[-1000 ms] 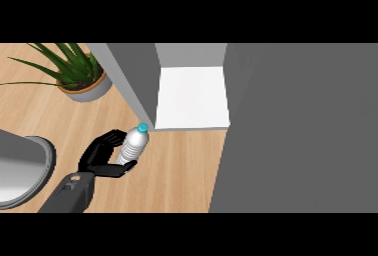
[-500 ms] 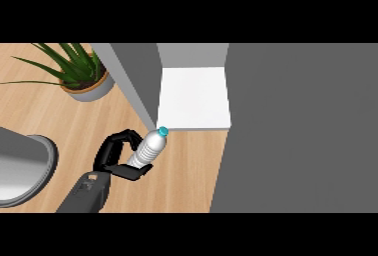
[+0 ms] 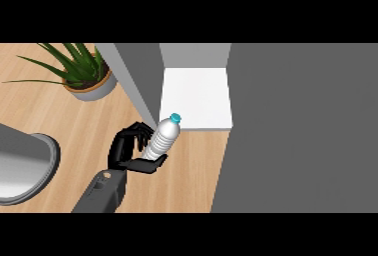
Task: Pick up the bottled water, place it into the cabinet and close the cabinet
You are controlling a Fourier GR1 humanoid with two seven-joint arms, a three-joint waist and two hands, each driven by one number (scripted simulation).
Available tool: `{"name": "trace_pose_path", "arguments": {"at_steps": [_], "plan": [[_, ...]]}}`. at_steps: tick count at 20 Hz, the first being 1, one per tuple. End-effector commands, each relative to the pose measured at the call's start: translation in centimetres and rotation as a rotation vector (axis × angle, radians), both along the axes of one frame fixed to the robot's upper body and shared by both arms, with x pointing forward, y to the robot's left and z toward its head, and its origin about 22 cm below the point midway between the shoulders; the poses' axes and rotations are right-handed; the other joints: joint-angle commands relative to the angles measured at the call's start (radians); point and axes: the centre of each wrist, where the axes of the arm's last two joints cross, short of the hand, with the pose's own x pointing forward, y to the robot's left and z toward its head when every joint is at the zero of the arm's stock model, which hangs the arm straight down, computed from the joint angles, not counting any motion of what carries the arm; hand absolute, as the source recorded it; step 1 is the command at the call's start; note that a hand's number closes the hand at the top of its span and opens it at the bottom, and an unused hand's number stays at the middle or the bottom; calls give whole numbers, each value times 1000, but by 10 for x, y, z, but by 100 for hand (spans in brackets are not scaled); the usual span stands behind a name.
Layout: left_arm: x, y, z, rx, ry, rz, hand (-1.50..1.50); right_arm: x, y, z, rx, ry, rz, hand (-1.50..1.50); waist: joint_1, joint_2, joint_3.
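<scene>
The bottled water [image 3: 162,141] is clear with a teal cap and tilts, its cap pointing up and right toward the cabinet. My left hand [image 3: 129,150] is shut on its lower body, fingers curled round the left side and thumb under the base. The cap sits just at the front edge of the cabinet's white shelf [image 3: 196,97]. The cabinet stands open, with a grey side panel [image 3: 140,75] at its left and a wide grey panel [image 3: 303,125] at its right. My right hand does not show.
A potted green plant [image 3: 83,75] stands on the wooden counter [image 3: 66,120] at the back left. A large grey round vessel [image 3: 22,167] fills the left edge. The wide grey panel hides everything at the right.
My left hand has carried the bottle to the right and a little farther back, bringing its cap to the edge of the white shelf.
</scene>
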Motion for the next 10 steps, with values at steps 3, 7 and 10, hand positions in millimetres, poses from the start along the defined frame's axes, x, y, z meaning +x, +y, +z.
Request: {"name": "trace_pose_path", "arguments": {"at_steps": [3, 7, 10], "plan": [[16, -35, 33, -108, 4, -27, 150, -20, 2, 15, -10, -57, -24, -150, -9, 0, -1], [9, -62, 64, -179, 17, -62, 150, -21, -8, 11, -1, -50, -18, -150, -4, -3, 1], [12, -82, 80, -138, -4, -35, 150, -18, -15, 9, -12, -53, -23, -150, -7, 2, 1]]}}
